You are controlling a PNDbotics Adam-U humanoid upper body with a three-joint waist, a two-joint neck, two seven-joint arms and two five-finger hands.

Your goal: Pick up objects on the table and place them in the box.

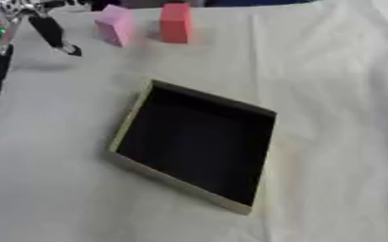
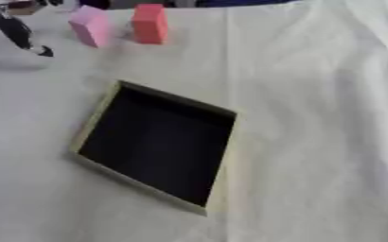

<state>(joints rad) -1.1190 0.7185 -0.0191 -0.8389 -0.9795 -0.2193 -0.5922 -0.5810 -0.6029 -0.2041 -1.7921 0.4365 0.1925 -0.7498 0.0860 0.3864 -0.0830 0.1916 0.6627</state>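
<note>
The open box point(image 1: 193, 146), dark inside with a pale rim, lies nearest, below and to the right of the left hand point(image 1: 52, 30). That hand hangs above the cloth with a finger stretched down, holding nothing; the right hand is out of sight. Just right of it stand a pink block point(image 1: 114, 24) and a red block point(image 1: 175, 22), upright, close together. They look light and stiff, probably foam; opposite flat sides suit a pinch. The white tablecloth point(image 1: 338, 118) is wrinkled.

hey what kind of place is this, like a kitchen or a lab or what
Probably a robot test or demo bench, not a kitchen. A table under a plain white cloth holds an empty black box, a pink block and a red block, with the robot's left hand reaching in.
</note>
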